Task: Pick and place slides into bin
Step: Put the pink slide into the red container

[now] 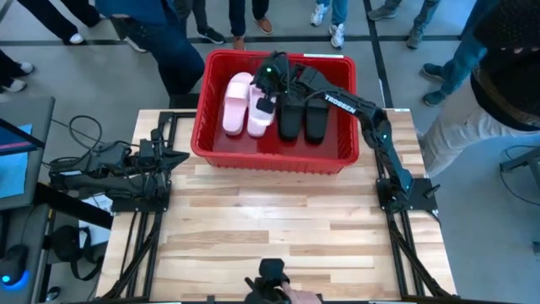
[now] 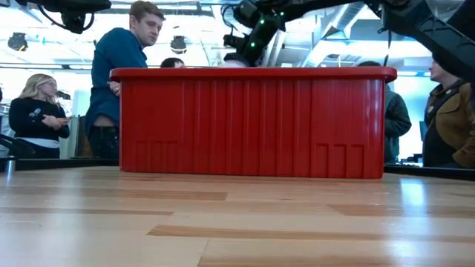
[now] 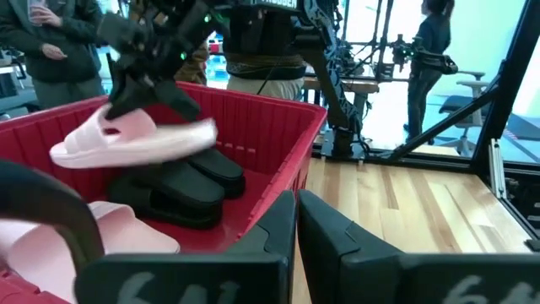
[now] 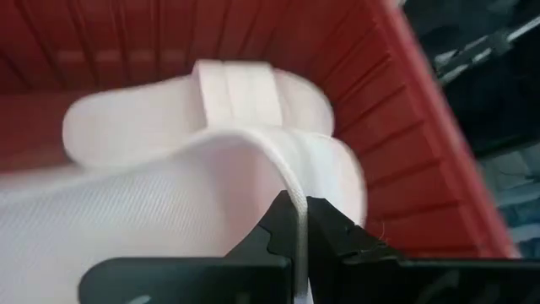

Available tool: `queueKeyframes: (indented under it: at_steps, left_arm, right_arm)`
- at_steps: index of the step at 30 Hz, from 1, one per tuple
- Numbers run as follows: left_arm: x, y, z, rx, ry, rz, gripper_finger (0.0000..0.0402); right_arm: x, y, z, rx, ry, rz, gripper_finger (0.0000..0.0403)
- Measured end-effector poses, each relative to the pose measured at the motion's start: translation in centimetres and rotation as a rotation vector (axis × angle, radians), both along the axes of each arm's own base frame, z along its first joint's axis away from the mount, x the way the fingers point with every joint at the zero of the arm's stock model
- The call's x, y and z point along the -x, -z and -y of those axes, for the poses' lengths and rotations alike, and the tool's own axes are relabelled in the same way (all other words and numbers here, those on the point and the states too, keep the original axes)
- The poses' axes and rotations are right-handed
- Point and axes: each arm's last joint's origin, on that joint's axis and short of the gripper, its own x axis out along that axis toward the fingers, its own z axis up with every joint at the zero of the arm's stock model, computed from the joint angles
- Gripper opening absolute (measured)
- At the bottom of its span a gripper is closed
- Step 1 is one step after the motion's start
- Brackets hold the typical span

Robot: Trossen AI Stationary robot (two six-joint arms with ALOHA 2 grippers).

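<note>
The red bin (image 1: 270, 159) stands at the table's far middle. In it lie a pale pink slide (image 1: 235, 101) at the left and two black slides (image 1: 301, 116) at the right. My right gripper (image 1: 267, 95) reaches over the bin from the right and is shut on a second pink slide (image 3: 135, 139), which it holds above the bin floor between the other pink slide and the black pair. My left gripper (image 1: 175, 158) is shut and empty at the table's left edge. In the low view the bin's front wall (image 2: 252, 126) hides the slides. My right gripper pinches the pink slide's strap at its edge (image 4: 297, 207) between its two fingers. The fingers come from above, slanting down into the bin. The slide hangs roughly level below them, clear of the bin floor and of the black slides (image 3: 181, 190).
Several people stand close behind the table's far edge and at its right. The bare wooden tabletop (image 1: 278, 228) stretches from the bin to the near edge. The right arm's base (image 1: 407, 194) stands at the table's right. A cable bundle (image 1: 84, 135) lies at the left.
</note>
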Motion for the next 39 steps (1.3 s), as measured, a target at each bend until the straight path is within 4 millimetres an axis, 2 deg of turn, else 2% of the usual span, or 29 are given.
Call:
queueKeyframes:
  at_steps: [7,22,28,34,39]
  left_arm:
    - [0.0,0.0,0.0,-0.003,0.009,0.0,0.0004]
    - [0.0,0.0,0.0,0.014,0.009,0.004,0.0004]
    - [0.0,0.0,0.0,0.018,0.0,0.006,0.0004]
    - [0.0,-0.2,0.0,0.02,-0.01,0.023,0.0004]
    - [0.0,-0.2,0.0,0.021,-0.014,0.023,0.0004]
  right_arm:
    - [-0.7,2.2,1.3,-0.044,0.016,-0.011,0.0]
    - [0.7,2.5,4.4,-0.039,0.057,0.002,0.0]
    - [1.2,2.5,5.0,-0.048,0.037,0.007,0.0]
    - [0.4,5.1,5.6,-0.088,0.034,-0.033,0.0]
    - [0.4,4.9,6.0,-0.072,0.033,-0.011,0.0]
